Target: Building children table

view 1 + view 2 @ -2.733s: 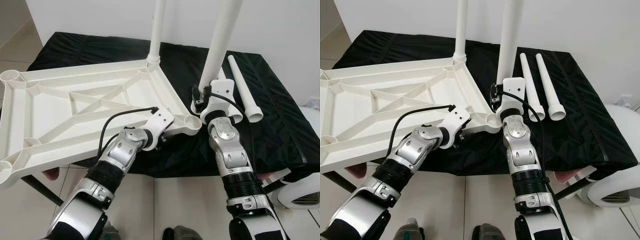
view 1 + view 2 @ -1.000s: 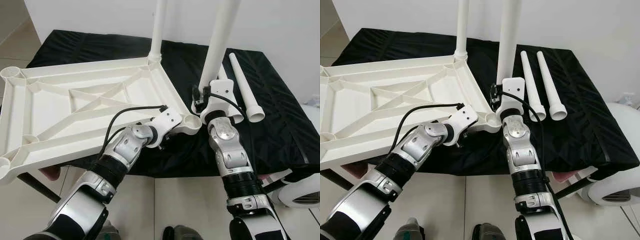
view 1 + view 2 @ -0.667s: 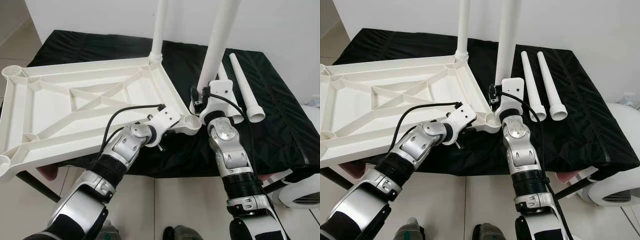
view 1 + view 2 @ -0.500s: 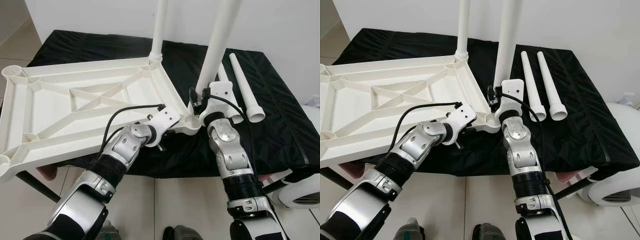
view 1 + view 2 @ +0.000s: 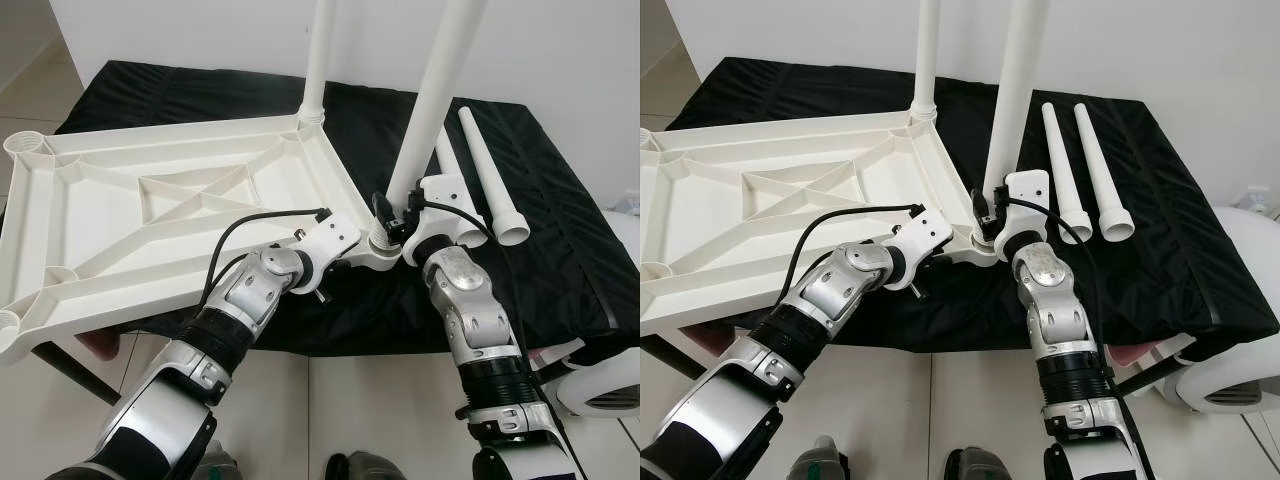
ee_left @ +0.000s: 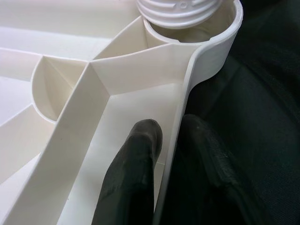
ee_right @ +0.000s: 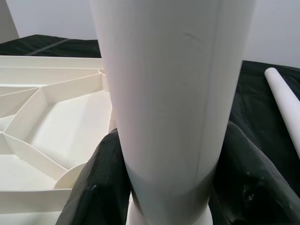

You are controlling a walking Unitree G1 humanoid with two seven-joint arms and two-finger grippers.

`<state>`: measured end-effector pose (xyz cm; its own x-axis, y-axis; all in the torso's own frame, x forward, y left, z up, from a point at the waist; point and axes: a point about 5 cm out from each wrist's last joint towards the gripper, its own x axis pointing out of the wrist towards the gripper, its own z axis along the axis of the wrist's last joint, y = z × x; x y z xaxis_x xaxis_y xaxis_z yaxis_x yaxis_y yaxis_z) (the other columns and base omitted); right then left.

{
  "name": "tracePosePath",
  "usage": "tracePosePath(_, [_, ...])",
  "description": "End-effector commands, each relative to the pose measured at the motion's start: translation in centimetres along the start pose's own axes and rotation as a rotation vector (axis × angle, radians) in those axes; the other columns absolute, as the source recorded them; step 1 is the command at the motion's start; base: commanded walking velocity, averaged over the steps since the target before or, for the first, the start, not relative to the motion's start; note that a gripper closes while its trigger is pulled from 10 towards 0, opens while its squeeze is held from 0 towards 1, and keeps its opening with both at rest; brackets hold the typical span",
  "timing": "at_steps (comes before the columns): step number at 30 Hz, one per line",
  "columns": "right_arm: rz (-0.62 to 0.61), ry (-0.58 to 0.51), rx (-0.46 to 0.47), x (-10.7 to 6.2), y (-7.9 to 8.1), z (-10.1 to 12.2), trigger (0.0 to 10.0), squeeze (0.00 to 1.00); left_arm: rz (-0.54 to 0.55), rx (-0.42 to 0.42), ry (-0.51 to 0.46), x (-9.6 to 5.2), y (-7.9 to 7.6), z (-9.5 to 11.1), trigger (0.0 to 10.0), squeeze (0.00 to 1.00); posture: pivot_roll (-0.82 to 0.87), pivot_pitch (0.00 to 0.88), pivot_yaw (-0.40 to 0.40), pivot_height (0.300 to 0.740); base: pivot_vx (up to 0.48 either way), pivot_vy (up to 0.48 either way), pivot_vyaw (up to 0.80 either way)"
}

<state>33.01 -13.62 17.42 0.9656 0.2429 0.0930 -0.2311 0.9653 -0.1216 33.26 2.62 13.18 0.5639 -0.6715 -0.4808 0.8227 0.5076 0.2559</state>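
Tabletop (image 5: 150, 215) lies upside down on the black cloth (image 5: 560, 230), its rim pinched by the left gripper (image 6: 164, 140). Right gripper (image 7: 171, 187), clamped round a leg (image 5: 430, 100), has it at the near corner socket (image 6: 197, 28); next it seems to need twisting home, upright

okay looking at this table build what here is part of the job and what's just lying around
Part of the job:
- upside-down tabletop, its rim pinched by the left tool
- leg gripped by the right tool, standing at the near corner socket
- leg already fitted at the far corner
- two spare legs lying on the cloth

Just lying about:
- black cloth
- white object on the floor
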Motion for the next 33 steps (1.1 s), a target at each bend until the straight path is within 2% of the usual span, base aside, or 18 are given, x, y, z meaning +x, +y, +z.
tracePosePath(1, [-0.008, 0.033, 0.007, -0.4, -0.5, -0.6, 10.0, 0.0, -0.035, 0.028, 0.034, 0.1, -0.2, -0.3, 10.0, 0.0, 0.02, 0.027, -0.059, 0.74, 0.0, 0.0, 0.0])
tracePosePath(3, [0.007, 0.051, 0.04, -0.5, -0.5, -0.8, 10.0, 0.0, -0.034, 0.031, 0.035, 0.1, -0.2, -0.3, 10.0, 0.0, 0.02, 0.025, -0.058, 0.74, 0.0, 0.0, 0.0])
tracePosePath(12, [0.092, 0.076, 0.08, -0.9, -0.4, -1.0, 10.0, 0.0, -0.03, 0.043, 0.035, 0.2, -0.1, -0.2, 10.0, 0.0, 0.01, 0.017, -0.058, 0.74, 0.0, 0.0, 0.0])
tracePosePath(22, [0.113, 0.103, 0.117, -0.9, -0.9, -1.2, 10.0, 0.0, -0.028, 0.051, 0.032, 0.2, -0.2, -0.2, 10.0, 0.0, 0.01, 0.011, -0.063, 0.74, 0.0, 0.0, 0.0])
tracePosePath(33, [0.161, 0.129, 0.092, -0.5, -1.9, -2.7, 10.0, 0.0, -0.029, 0.055, 0.025, 0.3, -0.4, 0.0, 10.0, 0.0, 0.02, 0.01, -0.062, 0.74, 0.0, 0.0, 0.0])
